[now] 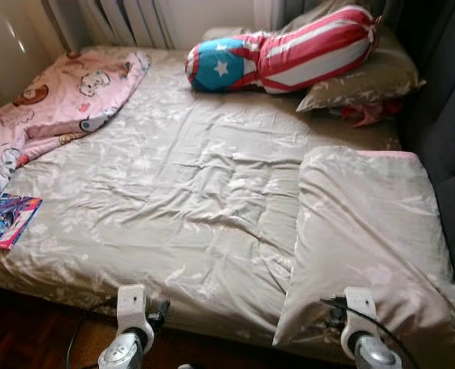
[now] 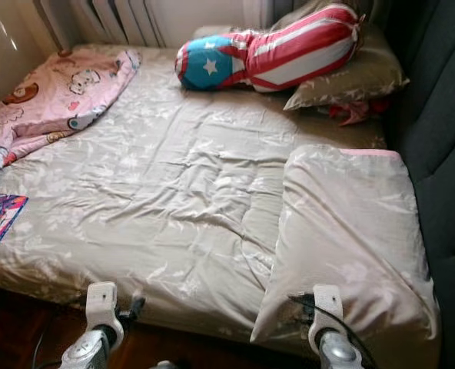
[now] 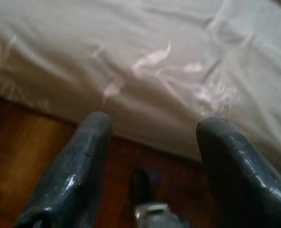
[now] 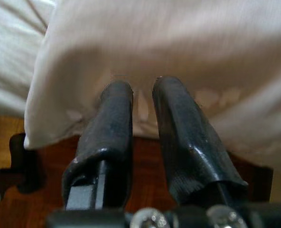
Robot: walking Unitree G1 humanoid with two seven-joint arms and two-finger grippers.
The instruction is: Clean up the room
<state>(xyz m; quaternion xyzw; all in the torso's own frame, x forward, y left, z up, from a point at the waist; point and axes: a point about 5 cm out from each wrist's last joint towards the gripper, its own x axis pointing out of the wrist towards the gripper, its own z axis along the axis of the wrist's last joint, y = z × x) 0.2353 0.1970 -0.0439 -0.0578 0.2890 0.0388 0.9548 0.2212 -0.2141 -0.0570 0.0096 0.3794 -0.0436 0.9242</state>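
Brown wood floor (image 3: 26, 156) runs along the near edge of a big bed (image 1: 181, 192) with a crinkly tan sheet. Well above the floor, the left gripper (image 3: 152, 126) hangs in front of the bed's near edge, and its two black fingers (image 3: 76, 166) are wide apart with nothing between them. The right gripper (image 4: 143, 88) is at the near end of a tan pillow (image 1: 373, 231) that lies on the right side of the bed and sticks out a little over the edge. Its fingers (image 4: 112, 123) are close together with just a thin gap, and their tips are right against the pillow cloth, but I cannot tell if they pinch it. A bit of pink peeks out at the far end of that pillow. On the left side of the bed, near the edge, lies a bright book (image 1: 8, 219) with a pink and blue cover. Farther back on the left is a pink blanket (image 1: 58, 108) with cartoon pictures, all bunched up. At the far end, a long cushion (image 1: 289, 54) with red and white stripes and a blue end with a white star leans on another tan pillow (image 1: 366, 81). Something small and red (image 1: 366, 114) lies just under that far pillow. A dark grey headboard (image 1: 443, 115) stands along the right side. Grey curtain folds (image 1: 127, 19) show on the far wall.
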